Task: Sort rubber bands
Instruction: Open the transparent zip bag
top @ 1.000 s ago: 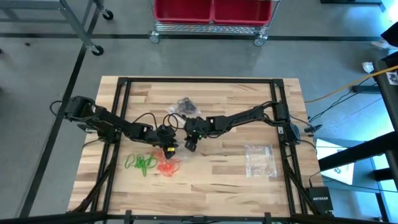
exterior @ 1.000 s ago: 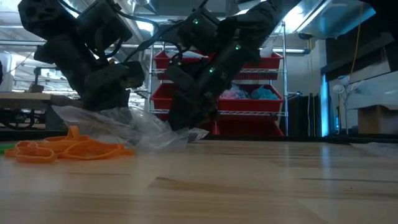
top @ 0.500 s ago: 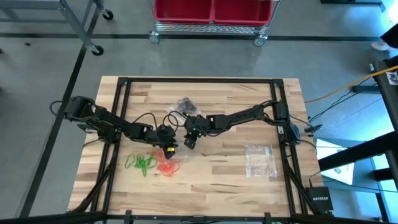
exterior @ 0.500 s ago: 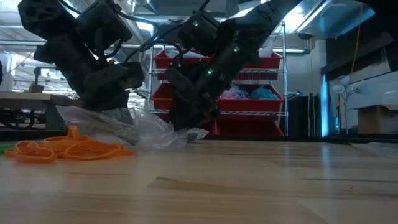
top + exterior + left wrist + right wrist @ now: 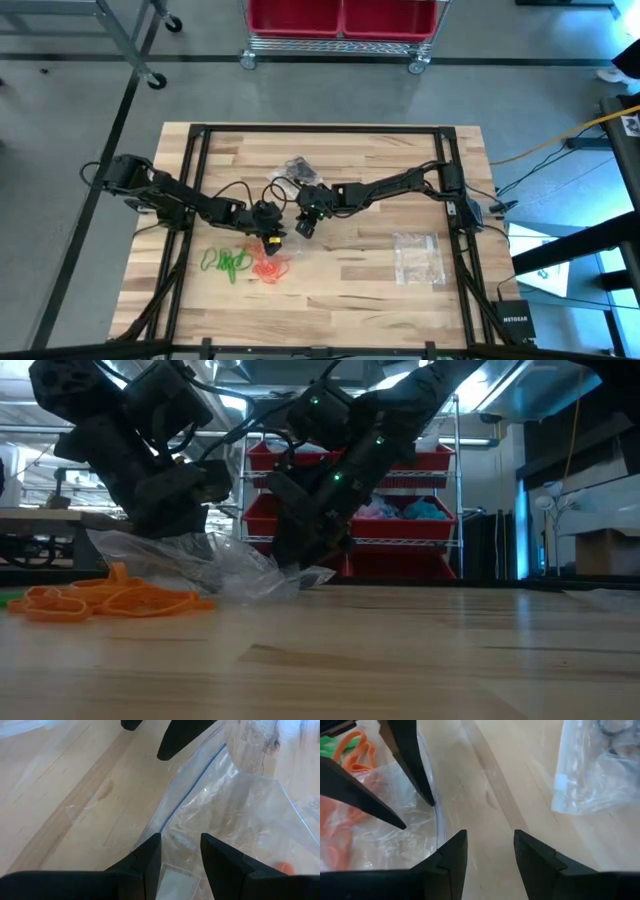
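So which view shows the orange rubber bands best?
The low view: the orange rubber bands lie in a heap beside the clear bag. The high view shows a small orange clump; the right wrist view only loops at its edge.

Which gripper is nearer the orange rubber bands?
Left. The left gripper sits right at the edge of the orange rubber bands; the right gripper is farther off, toward the table's middle.

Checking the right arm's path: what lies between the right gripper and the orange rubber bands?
A clear plastic bag lies there, the right gripper beside its edge, orange rubber bands beyond it, in the right wrist view.
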Robot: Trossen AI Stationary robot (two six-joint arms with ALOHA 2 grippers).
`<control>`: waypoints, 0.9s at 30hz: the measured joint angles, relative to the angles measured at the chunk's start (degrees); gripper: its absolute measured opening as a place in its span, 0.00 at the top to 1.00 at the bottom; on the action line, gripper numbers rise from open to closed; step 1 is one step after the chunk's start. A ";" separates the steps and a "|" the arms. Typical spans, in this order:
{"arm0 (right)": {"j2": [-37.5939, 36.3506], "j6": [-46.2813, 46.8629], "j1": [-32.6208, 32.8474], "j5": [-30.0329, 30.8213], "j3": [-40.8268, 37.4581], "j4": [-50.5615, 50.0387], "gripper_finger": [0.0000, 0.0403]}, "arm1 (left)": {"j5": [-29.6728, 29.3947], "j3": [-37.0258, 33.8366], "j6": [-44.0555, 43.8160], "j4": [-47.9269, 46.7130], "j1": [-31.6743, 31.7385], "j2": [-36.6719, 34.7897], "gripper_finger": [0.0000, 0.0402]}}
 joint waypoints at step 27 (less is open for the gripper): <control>0.26 -5.40 0.63 -10.19 0.04 2.63 0.62 | -0.04 0.00 -0.06 0.22 0.02 0.00 0.68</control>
